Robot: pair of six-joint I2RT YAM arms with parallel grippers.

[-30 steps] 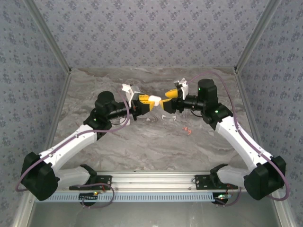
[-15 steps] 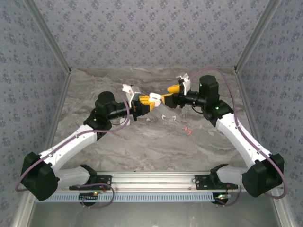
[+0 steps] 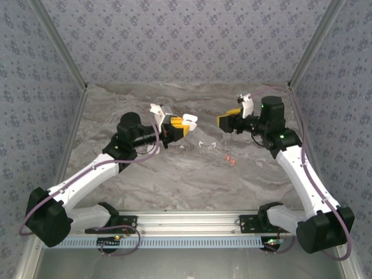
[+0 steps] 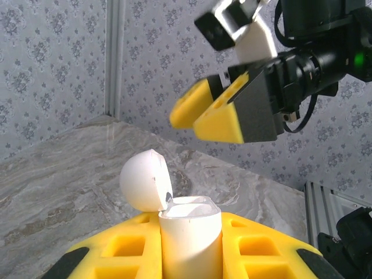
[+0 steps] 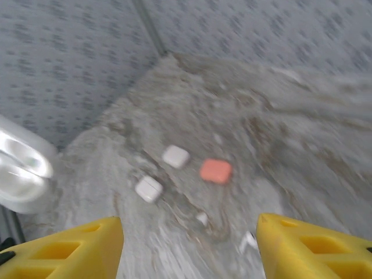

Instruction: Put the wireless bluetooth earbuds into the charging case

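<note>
My left gripper (image 3: 181, 127) is shut on a white charging case (image 4: 190, 232), held upright above the table with its round lid (image 4: 145, 180) flipped open. What lies inside the case cannot be made out. My right gripper (image 3: 226, 121) hangs open and empty a little to the right of the case, apart from it, and the left wrist view shows its yellow fingers (image 4: 203, 113) above the case. Two white earbuds (image 3: 200, 143) (image 3: 214, 144) and two red-orange earbuds (image 3: 230, 160) lie on the table below the grippers. The blurred right wrist view shows white earbuds (image 5: 201, 218) (image 5: 249, 241) between the open fingers of the right gripper (image 5: 189, 256).
Two closed white cases (image 5: 175, 156) (image 5: 149, 189) and a red-orange case (image 5: 215, 171) lie on the marble table (image 3: 174, 174). Patterned walls enclose the table at the back and sides. An aluminium rail (image 3: 186, 224) runs along the near edge.
My right gripper, which was up against the held case, has drawn back to the right and away from it. The left gripper has stayed put with the case.
</note>
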